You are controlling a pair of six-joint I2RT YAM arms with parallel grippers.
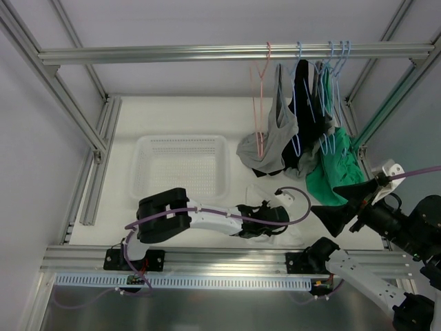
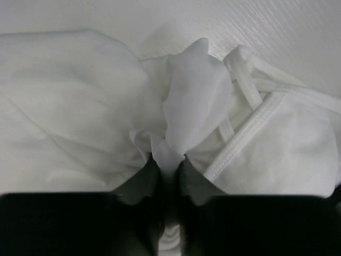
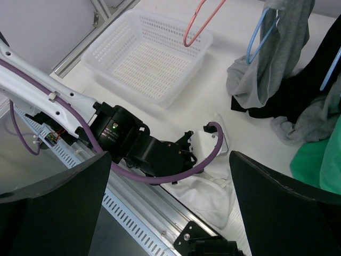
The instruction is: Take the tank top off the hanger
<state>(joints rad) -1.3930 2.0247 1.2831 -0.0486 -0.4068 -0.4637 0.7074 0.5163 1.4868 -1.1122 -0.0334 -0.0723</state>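
The white tank top [image 2: 69, 106] lies crumpled on the table by the front edge, off any hanger; it also shows under the left arm in the right wrist view [image 3: 213, 194]. My left gripper [image 2: 169, 160] is shut on a bunched fold of it, low over the table [image 1: 272, 224]. An empty pink hanger [image 1: 260, 103] hangs from the top rail. My right gripper [image 1: 348, 203] hovers wide open to the right of the tank top, with nothing between its fingers [image 3: 58, 202].
A white perforated basket [image 1: 179, 138] stands behind the left arm. Blue hangers on the rail carry a grey garment [image 1: 272, 141], a black one [image 1: 303, 117] and a green one [image 1: 337, 172]. An aluminium frame bar runs along the front edge.
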